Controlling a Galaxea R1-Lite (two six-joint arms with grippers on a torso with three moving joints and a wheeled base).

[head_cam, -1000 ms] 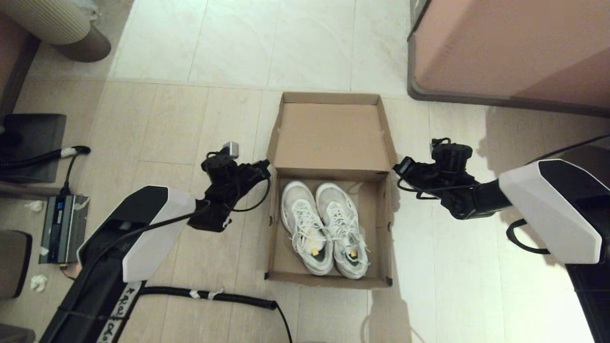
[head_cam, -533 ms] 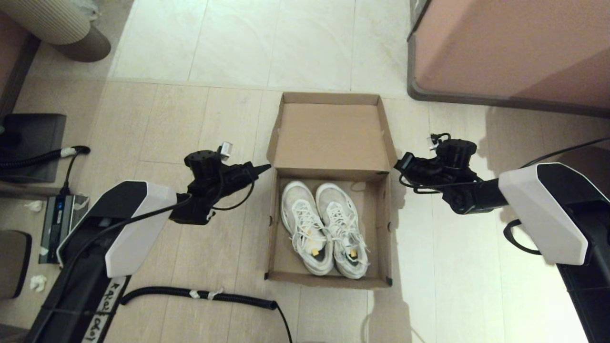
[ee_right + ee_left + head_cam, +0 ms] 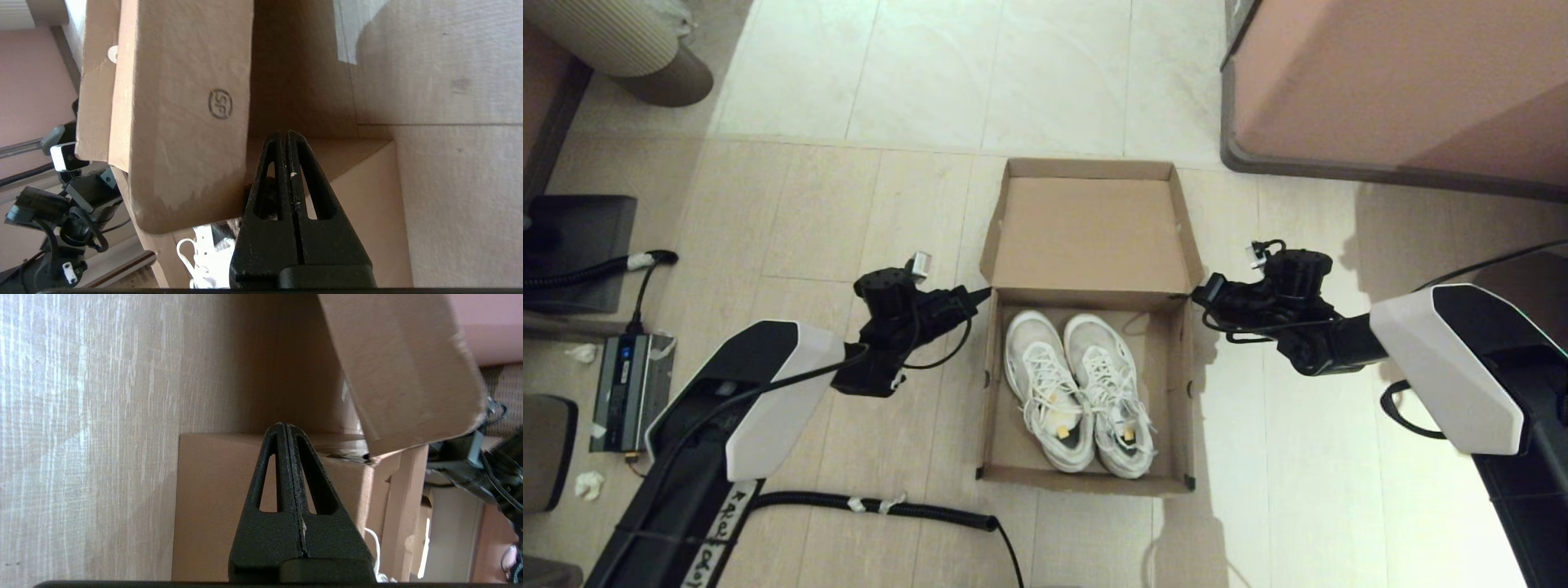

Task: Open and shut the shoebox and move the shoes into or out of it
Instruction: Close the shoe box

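The shoebox (image 3: 992,425) stands open on the floor in the head view, its brown lid (image 3: 1090,233) tipped back on the far side. The shoes (image 3: 1078,392), a white lace-up pair, lie side by side inside, toes toward the lid. My left gripper (image 3: 984,291) is shut and empty, its tip at the box's left hinge corner. My right gripper (image 3: 1196,294) is also shut and empty, at the right hinge corner. The left wrist view shows the closed fingertips (image 3: 284,426) before the box wall (image 3: 212,498) and lid (image 3: 404,367). The right wrist view shows the gripper (image 3: 284,134) beside the lid (image 3: 184,122).
A large pinkish-brown furniture block (image 3: 1405,82) stands at the back right. A grey power unit (image 3: 629,392) and dark case (image 3: 580,245) lie at the left. A coiled black cable (image 3: 874,506) runs along the floor near the box's front left corner.
The left arm swung out to the left and came back, its tip staying near the left hinge corner. The right gripper rose slightly, then dropped toward the right corner. Lid and shoes have not moved.
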